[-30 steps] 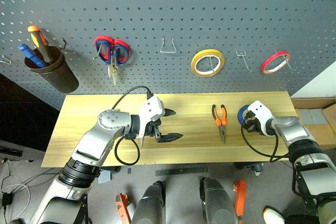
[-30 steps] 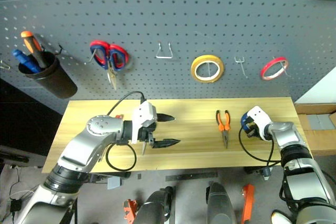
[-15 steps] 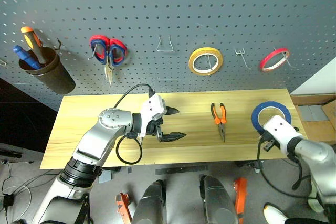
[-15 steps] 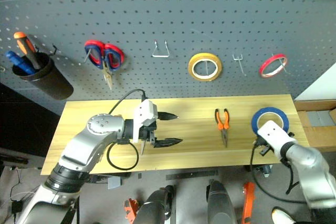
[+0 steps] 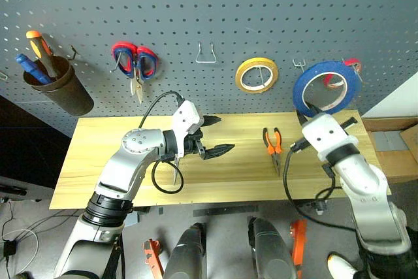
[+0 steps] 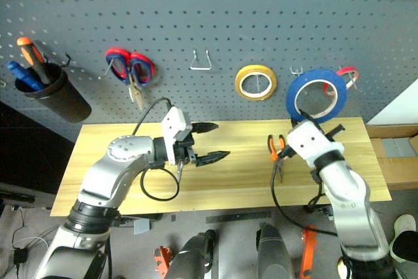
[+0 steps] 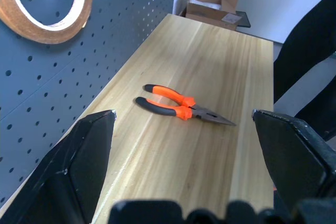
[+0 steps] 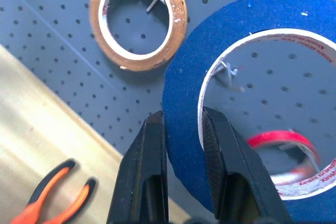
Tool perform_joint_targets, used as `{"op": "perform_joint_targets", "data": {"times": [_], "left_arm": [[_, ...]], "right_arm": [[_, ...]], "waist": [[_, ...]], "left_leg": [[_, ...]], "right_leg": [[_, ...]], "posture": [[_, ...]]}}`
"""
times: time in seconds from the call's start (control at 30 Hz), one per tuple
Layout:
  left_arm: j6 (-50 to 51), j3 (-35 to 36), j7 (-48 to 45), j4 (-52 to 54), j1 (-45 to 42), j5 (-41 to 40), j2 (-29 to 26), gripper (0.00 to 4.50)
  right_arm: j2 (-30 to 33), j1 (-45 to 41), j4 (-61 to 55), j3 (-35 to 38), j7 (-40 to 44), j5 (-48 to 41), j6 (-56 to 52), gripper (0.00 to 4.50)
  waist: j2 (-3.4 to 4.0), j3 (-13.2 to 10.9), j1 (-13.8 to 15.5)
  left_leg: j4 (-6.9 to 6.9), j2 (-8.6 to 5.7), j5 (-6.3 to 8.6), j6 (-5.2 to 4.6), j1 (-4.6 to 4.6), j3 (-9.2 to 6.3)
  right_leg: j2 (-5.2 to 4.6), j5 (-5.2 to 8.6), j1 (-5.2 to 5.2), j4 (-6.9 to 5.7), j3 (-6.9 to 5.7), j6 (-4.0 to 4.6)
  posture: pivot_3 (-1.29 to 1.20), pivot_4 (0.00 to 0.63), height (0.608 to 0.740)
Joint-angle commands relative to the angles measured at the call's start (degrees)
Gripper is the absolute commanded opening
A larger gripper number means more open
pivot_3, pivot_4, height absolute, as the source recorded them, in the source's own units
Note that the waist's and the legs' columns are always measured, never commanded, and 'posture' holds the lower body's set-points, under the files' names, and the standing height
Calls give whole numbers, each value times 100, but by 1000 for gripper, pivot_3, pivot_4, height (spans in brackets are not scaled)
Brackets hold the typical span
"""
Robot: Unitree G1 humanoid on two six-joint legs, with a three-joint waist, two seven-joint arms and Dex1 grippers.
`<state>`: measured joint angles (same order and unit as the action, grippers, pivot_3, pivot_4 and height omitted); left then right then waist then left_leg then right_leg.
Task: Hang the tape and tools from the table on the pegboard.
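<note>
**Bringing the blue tape to its hook**

Going from left to right, our left gripper (image 5: 217, 134) hangs wide open and empty above the table (image 5: 98, 161), with the needle-nose pliers (image 5: 273, 145) lying flat well to its right. Our right gripper (image 8: 184, 145) is clamped on the lower rim of the blue tape (image 5: 325, 86), held upright before the pegboard (image 5: 261, 17), between the yellow roll (image 5: 257, 75) and the red roll (image 8: 286, 145). We should centre the ring's hole on the empty hook (image 8: 229, 71), push it fully over, and only then release.
</note>
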<state>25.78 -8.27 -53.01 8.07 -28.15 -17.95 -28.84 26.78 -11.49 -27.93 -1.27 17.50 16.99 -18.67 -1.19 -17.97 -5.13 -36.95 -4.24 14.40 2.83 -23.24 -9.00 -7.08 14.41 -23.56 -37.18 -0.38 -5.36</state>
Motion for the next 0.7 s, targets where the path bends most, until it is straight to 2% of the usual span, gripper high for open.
{"op": "perform_joint_targets", "data": {"times": [0.03, 0.23, 0.37, 0.4, 0.47, 0.63, 0.7], "left_arm": [[-127, 90, 32, 72, -46, -15, -5, 4500], [-155, 118, 69, 87, -36, 23, -43, 4500], [-208, 169, 122, 78, -6, 47, -85, 4500], [-224, 174, 135, 73, 3, 56, -96, 4500], [-265, 178, 139, 34, 20, 72, -122, 4500], [-406, 148, 112, -69, 45, 131, -167, 4500], [-530, 154, 17, -231, 57, 225, -284, 4500]], "right_arm": [[-154, -471, 649, 159, -62, -349, 413, 385], [-374, -1154, 2010, 173, -87, -711, 862, 385], [-470, -1194, 2420, 155, -131, -828, 898, 385], [-493, -1167, 2442, 149, -139, -849, 884, 1100], [-567, -982, 2312, 58, -112, -865, 774, 1577], [-786, -457, 1571, -113, -180, -782, 212, 3375], [-1025, -65, 959, -241, -299, -716, -368, 4108]], "waist": [[-1, 0, 4], [0, 0, 10], [0, 0, 12], [0, 0, 12], [0, 0, 13], [1, 0, 17], [1, 0, 16]], "left_leg": [[2, -1, 0, 0, -1, 1], [2, -3, 1, 1, -7, 0], [2, -2, 1, 1, -7, -3], [2, -2, 1, 2, -7, -3], [2, -3, 1, 2, -7, -2], [1, -3, 1, 2, -8, -2], [-1, -4, 1, 1, -9, 0]], "right_leg": [[-1, 0, 0, 4, 0, 0], [-4, 0, -2, 11, -3, 0], [-3, 0, -2, 7, -5, 0], [-3, 0, -3, 7, -6, 0], [-4, 0, -3, 8, -4, 0], [-4, 0, -6, 5, -3, 0], [-4, 0, -8, 3, 0, 0]], "posture": [[-162, 337, 740], [-151, 333, 740], [-137, 328, 740], [-137, 328, 740], [-138, 326, 740], [-139, 325, 740], [-143, 328, 740]]}}
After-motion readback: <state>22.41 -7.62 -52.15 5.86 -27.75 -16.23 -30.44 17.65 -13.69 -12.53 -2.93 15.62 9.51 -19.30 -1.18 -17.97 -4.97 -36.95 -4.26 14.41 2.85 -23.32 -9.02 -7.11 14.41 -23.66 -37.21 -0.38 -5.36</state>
